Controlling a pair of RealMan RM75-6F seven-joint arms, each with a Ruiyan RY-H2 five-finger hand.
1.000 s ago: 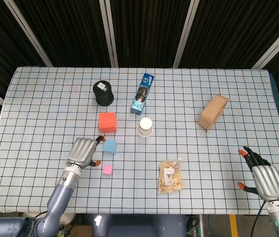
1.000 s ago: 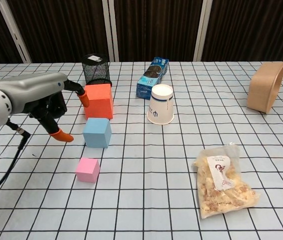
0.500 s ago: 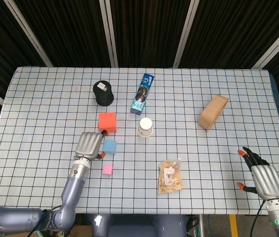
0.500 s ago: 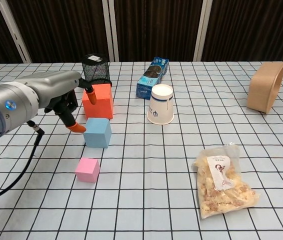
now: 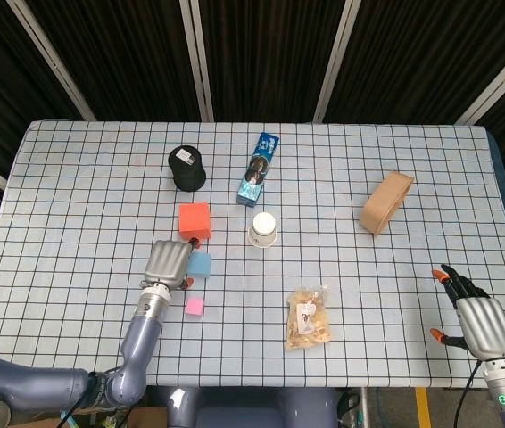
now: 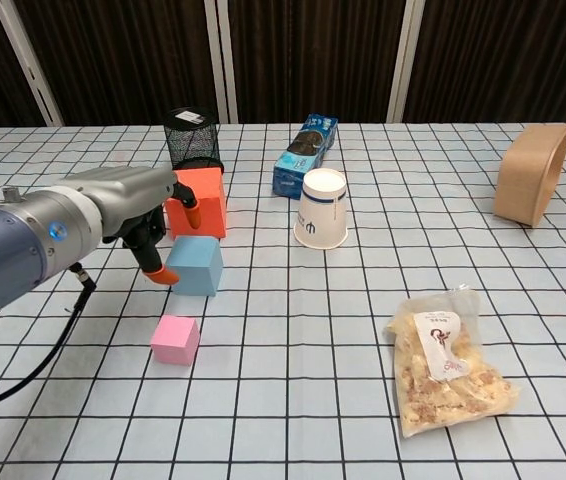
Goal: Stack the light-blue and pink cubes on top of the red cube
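A white table covered in a black-grid cloth [image 5: 74, 178] carries everything. The tan oblong box [image 5: 385, 202] lies at the far right, well apart from the cubes. The grey left hand [image 5: 167, 264] hovers at the light-blue foam cube [image 6: 195, 265], orange-tipped fingers [image 6: 162, 275] spread on either side of it; whether they touch it cannot be told. The grey right hand [image 5: 478, 318] hovers near the right table edge, fingers spread, holding nothing. The red foam cube [image 5: 194, 219] sits just behind the light-blue one; the small pink foam cube [image 5: 194, 306] lies just in front, all unstacked
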